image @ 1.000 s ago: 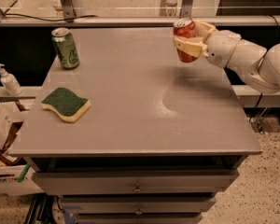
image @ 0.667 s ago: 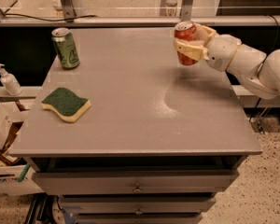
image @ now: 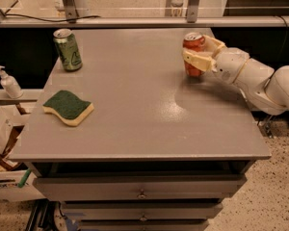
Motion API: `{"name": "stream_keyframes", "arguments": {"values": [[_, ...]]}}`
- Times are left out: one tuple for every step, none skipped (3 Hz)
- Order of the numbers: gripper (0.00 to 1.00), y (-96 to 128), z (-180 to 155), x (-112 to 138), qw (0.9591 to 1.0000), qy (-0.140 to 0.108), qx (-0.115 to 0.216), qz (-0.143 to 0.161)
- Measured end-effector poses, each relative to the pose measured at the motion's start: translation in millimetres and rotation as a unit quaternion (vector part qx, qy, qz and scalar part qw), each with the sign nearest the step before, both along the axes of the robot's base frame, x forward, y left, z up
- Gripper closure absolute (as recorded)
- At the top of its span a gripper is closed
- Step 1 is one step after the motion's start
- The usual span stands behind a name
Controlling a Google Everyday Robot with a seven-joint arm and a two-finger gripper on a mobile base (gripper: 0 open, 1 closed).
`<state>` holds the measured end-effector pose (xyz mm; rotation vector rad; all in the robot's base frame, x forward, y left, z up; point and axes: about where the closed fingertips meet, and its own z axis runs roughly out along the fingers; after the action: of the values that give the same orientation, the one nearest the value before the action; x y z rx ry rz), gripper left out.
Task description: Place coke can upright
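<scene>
The coke can, red-orange with a silver top rim, stands upright at the right rear of the grey table, its base at the tabletop. My gripper reaches in from the right on a white arm and its cream fingers are closed around the can's middle. The lower part of the can shows below the near finger.
A green can stands upright at the table's rear left. A green and yellow sponge lies at the left. A soap dispenser stands on a shelf off the left edge. Drawers sit below the table front.
The gripper has lowered the coke can a little, bringing its base down to the tabletop. The green can and sponge have not moved.
</scene>
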<state>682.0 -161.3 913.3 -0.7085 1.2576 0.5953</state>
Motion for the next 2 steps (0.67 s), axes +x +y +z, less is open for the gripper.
{"name": "stream_keyframes", "arguments": {"values": [[1.0, -1.9, -4.4, -1.8, 1.0, 0.002, 0.001, -0.003], [0.84, -3.9, -8.5, -2.8, 0.9999, 0.004, 0.002, -0.009]]}}
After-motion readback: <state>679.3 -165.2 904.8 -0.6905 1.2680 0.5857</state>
